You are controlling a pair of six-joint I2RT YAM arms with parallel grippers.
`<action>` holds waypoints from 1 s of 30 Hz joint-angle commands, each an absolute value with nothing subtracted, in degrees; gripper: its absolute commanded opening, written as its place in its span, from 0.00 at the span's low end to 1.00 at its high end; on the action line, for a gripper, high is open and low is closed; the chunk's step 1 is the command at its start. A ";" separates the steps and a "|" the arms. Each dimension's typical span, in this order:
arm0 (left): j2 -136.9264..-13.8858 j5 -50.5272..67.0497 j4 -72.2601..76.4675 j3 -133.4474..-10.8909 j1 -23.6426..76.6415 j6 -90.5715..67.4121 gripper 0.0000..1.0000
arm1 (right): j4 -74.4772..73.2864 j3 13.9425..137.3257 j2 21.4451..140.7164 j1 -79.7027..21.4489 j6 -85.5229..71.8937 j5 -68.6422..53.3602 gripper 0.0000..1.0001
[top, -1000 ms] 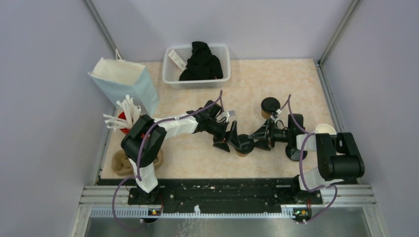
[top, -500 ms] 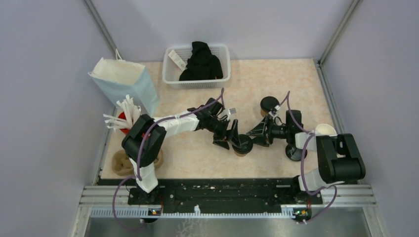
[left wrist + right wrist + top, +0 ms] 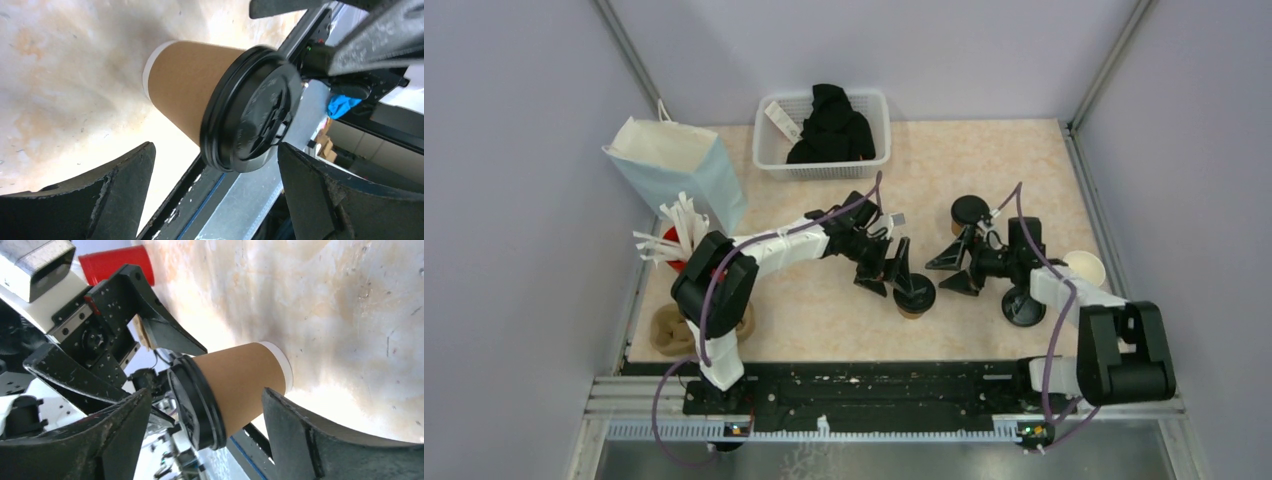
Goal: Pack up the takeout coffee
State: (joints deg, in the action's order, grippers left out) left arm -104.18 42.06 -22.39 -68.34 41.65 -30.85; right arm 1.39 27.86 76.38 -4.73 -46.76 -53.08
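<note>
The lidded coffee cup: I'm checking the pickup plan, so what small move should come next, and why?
Probably ease the left gripper forward until its open fingers straddle the cup. It stands upright, lid on, just ahead of those fingertips, untouched; the right gripper is open and clear of it, and the paper bag is on the left.

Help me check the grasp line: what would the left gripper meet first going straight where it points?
The lidded kraft-paper coffee cup, directly ahead of the open left gripper and roughly centred between its fingers. Nothing shows in between, though depth is hard to judge.
</note>
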 commanded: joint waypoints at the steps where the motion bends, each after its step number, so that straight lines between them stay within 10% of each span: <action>1: -102.37 36.47 -27.97 -76.10 41.66 -26.26 0.98 | -22.40 36.35 68.37 -4.78 -36.43 -44.73 0.84; 16: -70.67 16.85 -34.20 -71.66 41.57 -25.37 0.98 | -57.79 72.09 76.03 -36.56 -20.69 -5.62 0.98; 30: -62.24 13.65 -34.21 -68.62 41.49 -28.65 0.98 | -60.68 76.41 84.90 -47.96 -19.85 3.49 0.99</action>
